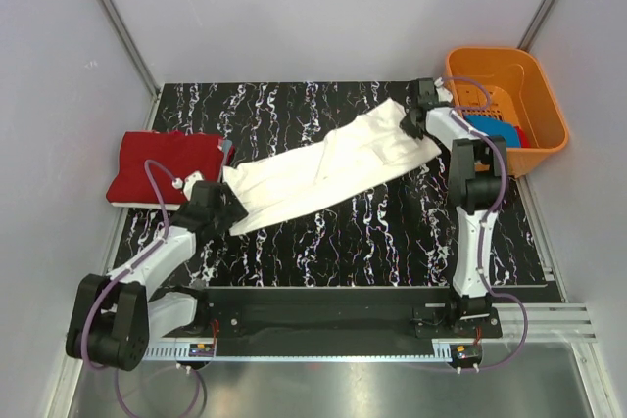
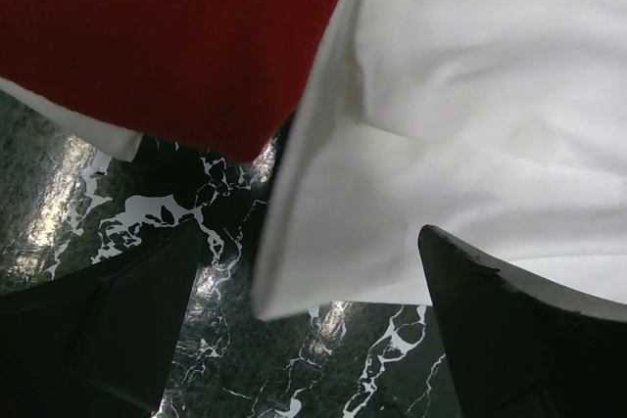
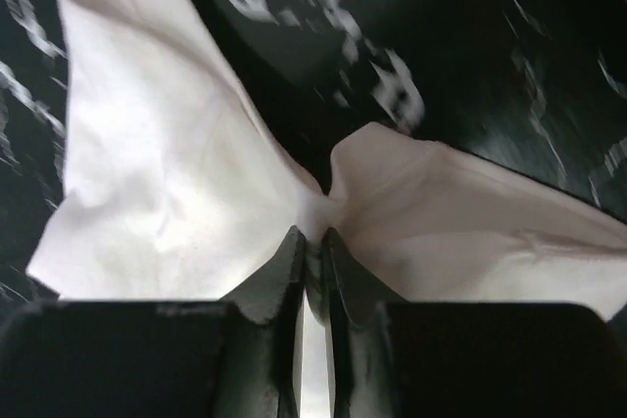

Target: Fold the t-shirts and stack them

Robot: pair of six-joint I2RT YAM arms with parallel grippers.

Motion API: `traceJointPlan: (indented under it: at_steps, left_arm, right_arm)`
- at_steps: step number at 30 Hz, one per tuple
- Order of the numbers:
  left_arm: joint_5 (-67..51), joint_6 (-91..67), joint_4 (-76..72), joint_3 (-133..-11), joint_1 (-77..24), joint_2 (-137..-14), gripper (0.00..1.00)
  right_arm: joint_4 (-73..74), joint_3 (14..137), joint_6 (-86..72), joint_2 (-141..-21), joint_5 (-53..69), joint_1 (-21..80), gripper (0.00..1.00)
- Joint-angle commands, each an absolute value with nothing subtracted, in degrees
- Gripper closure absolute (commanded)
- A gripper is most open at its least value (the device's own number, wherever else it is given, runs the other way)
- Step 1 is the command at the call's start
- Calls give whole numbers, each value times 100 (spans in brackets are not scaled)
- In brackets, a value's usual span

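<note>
Right wrist alone shows right tool (image 3: 312, 238) pinching white t-shirt (image 3: 147, 173).

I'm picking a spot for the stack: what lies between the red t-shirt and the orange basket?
The white t-shirt, spread diagonally from beside the red t-shirt almost to the orange basket, as the top view shows.

Likely a robotics lab cell, plain grey walls (image 1: 323, 7), metal corner rails (image 1: 116, 19), marbled table (image 1: 294, 110)
</note>
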State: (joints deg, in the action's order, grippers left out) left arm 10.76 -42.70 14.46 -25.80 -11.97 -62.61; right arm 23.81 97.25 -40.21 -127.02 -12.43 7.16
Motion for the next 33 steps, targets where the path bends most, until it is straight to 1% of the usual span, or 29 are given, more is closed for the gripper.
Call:
traceJointPlan:
  at_steps: [1, 6, 11, 13, 15, 19, 21, 22, 23, 25, 26, 29, 30, 31, 33]
  left_arm:
    - [1256, -4280, 1178, -2856, -1213, -6608, 1]
    - [1397, -4377, 1029, -2988, -1213, -6934, 1]
    - [1301, -4544, 739, -3146, -1230, -7400, 1]
    - [1327, -4596, 695, -3278, -1257, -7619, 1]
    - [1275, -4623, 546, -3401, -1274, -7838, 5]
    - [1195, -4728, 369, -3646, -1423, -8278, 25]
    - [1169, -4772, 308, -3717, -1555, -8524, 44]
    - [1343, -4799, 403, -3822, -1634, -8551, 48]
    - [1414, -4799, 483, -3832, -1696, -8569, 58]
    - [1511, -4869, 510, -3780, -1845, -8517, 66]
    - [1468, -4878, 440, -3692, -1881, -8499, 74]
    - [1275, -4896, 387, -3534, -2012, -8543, 88]
    - [1231, -4896, 404, -3481, -2091, -8560, 98]
    - [1170, -4922, 422, -3428, -2144, -8543, 100]
    - [1143, -5009, 431, -3165, -2389, -8351, 100]
  right_arm:
    - [2461, 10870, -3446, -13139, -1125, 650, 85]
    - [1987, 10863, -3270, -12999, -1081, 659, 81]
    - [2162, 11223, -3138, -13183, -923, 659, 79]
    - [2083, 11163, -3146, -13175, -844, 659, 79]
    - [1969, 11092, -3155, -13131, -756, 659, 79]
    - [1907, 11056, -3138, -13140, -738, 659, 78]
    - [1872, 11057, -3094, -13183, -721, 659, 78]
    - [1872, 11074, -3094, -13184, -729, 659, 77]
    - [1872, 11083, -3076, -13227, -712, 659, 77]
    - [1907, 11144, -3067, -13263, -660, 659, 77]
    - [1968, 11171, -3033, -13324, -633, 659, 77]
    - [2083, 11294, -3006, -13438, -642, 659, 77]
    - [2092, 11311, -2997, -13447, -650, 659, 77]
    - [2135, 11346, -2980, -13465, -659, 659, 77]
    - [2136, 11373, -2936, -13509, -668, 659, 77]
